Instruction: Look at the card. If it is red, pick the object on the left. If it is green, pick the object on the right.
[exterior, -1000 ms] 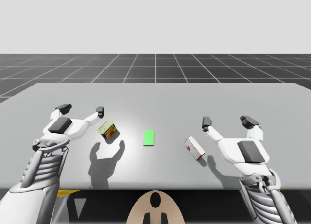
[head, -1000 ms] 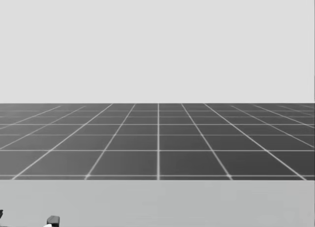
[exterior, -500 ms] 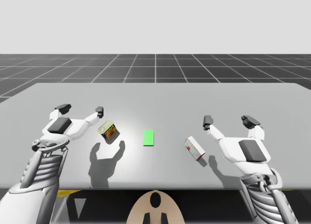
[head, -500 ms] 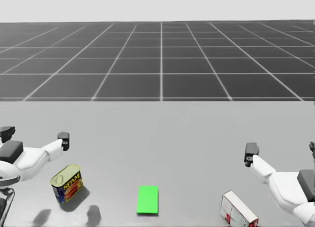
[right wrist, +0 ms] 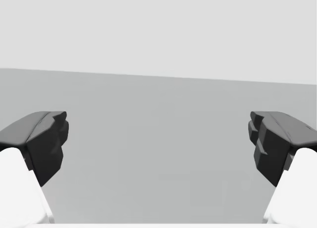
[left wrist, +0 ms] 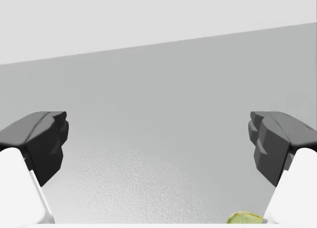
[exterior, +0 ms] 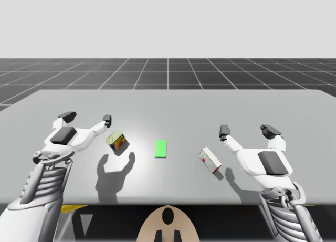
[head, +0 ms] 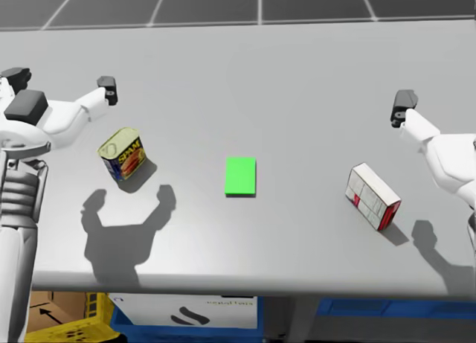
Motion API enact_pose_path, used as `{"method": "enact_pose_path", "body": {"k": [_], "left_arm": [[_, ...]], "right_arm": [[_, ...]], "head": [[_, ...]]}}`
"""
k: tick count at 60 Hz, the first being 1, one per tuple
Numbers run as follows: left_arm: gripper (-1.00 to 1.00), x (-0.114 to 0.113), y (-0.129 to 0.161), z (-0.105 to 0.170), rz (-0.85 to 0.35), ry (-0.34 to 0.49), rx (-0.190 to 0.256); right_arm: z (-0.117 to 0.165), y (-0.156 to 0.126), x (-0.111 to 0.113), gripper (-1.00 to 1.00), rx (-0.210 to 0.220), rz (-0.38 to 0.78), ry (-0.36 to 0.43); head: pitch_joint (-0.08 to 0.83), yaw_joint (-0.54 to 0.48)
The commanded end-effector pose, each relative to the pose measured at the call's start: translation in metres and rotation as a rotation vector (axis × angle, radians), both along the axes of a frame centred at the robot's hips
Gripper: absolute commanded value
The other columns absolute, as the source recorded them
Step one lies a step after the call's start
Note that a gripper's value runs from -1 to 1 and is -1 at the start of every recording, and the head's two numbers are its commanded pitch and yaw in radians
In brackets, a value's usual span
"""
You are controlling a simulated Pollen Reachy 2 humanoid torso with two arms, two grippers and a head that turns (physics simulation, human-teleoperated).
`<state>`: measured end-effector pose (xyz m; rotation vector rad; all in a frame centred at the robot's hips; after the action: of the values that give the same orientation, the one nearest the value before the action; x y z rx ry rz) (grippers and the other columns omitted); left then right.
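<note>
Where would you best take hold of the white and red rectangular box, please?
Probably across its two long sides, coming down from above with the right end effector: the white and red box stands on its long narrow edge, skewed on the grey table, so turn the wrist to match.

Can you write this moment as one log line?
card: green | target: white and red box, right of card, untouched | left gripper: open | right gripper: open
</note>
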<state>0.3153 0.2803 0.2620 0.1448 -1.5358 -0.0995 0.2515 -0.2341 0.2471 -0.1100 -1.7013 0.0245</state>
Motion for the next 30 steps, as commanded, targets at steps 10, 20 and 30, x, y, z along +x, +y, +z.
{"method": "enact_pose_path", "body": {"k": [10, 20, 30], "left_arm": [[-1.00, -0.0022, -0.0005, 0.0027, -0.001, -0.012, -0.001], [-1.00, -0.0035, -0.0012, 0.0041, -0.002, -0.023, -0.003], [-1.00, -0.0040, -0.0012, 0.0049, -0.003, -0.026, -0.004]], "right_arm": [[-0.0006, 0.0020, -0.0005, -1.00, 0.015, 0.004, 0.011], [0.0004, 0.0020, -0.0010, -1.00, 0.016, 0.005, 0.009], [-0.0001, 0.0016, -0.0003, -1.00, 0.016, 0.005, 0.011]], "head": [[0.716, 0.05], [0.707, 0.02], [0.712, -0.13]]}}
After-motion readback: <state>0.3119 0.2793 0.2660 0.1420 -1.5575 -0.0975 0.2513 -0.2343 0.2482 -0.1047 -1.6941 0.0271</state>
